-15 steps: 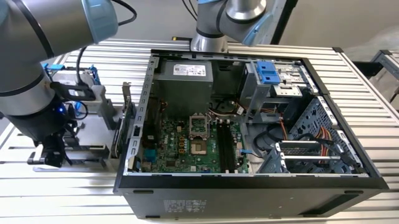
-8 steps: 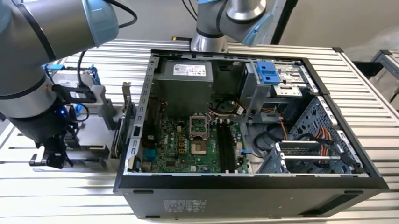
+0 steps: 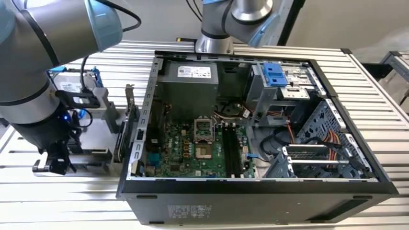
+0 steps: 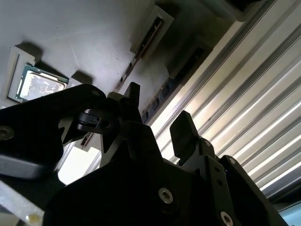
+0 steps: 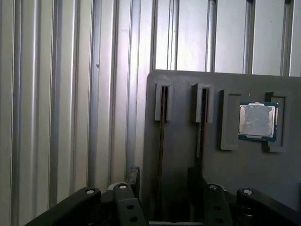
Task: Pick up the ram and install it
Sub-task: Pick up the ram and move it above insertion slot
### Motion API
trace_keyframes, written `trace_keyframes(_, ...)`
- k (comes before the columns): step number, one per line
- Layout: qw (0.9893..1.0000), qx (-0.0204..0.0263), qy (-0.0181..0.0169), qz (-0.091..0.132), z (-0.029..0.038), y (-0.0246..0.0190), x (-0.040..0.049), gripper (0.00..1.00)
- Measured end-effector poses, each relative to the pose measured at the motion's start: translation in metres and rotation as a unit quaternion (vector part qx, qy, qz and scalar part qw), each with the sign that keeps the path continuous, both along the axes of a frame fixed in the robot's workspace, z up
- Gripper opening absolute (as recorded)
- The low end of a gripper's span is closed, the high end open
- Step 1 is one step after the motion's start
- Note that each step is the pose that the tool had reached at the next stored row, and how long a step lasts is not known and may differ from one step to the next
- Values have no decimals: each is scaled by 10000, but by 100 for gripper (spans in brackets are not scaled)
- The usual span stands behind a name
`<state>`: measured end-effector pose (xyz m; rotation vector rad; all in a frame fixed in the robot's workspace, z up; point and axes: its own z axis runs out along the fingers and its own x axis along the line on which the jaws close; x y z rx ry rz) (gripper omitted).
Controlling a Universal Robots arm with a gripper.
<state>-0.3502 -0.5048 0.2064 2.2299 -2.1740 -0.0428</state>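
Two ram sticks stand on edge in slots of a grey tray [image 5: 235,179]. In the first wrist view one ram [image 5: 161,136] runs between my fingertips, and the other ram [image 5: 202,136] stands beside it. My gripper [image 5: 164,175] is open and straddles the first stick without closing on it. The second wrist view has the black fingers [image 4: 183,132] apart, with the thin ram [image 4: 133,63] just beyond the gripper [image 4: 158,112]. In the exterior view the gripper [image 3: 57,163] hangs low over the tray [image 3: 96,155], at that view's left of the open computer case [image 3: 255,184].
A processor chip [image 5: 257,121] lies in a tray pocket. A silver hard drive with blue rails [image 3: 76,84] and an upright card [image 3: 131,112] stand by the tray. Inside the case, the motherboard's long memory slots [image 3: 231,151] lie beside the processor socket [image 3: 203,129].
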Motion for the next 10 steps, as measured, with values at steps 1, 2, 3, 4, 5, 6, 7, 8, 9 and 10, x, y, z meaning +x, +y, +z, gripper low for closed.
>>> trace_keyframes(1, 10000, 0, 0, 0, -8, 0, 0, 100)
trace_keyframes(2, 10000, 0, 0, 0, -16, 0, 0, 100)
trace_keyframes(3, 10000, 0, 0, 0, -24, 0, 0, 100)
trace_keyframes(4, 10000, 0, 0, 0, -31, 0, 0, 100)
trace_keyframes(5, 10000, 0, 0, 0, -39, 0, 0, 100)
trace_keyframes(6, 10000, 0, 0, 0, -46, 0, 0, 100)
trace_keyframes(7, 10000, 0, 0, 0, -53, 0, 0, 100)
trace_keyframes(8, 10000, 0, 0, 0, -61, 0, 0, 100)
trace_keyframes(9, 10000, 0, 0, 0, -68, 0, 0, 100)
trace_keyframes(10, 10000, 0, 0, -1, -74, 0, 0, 100)
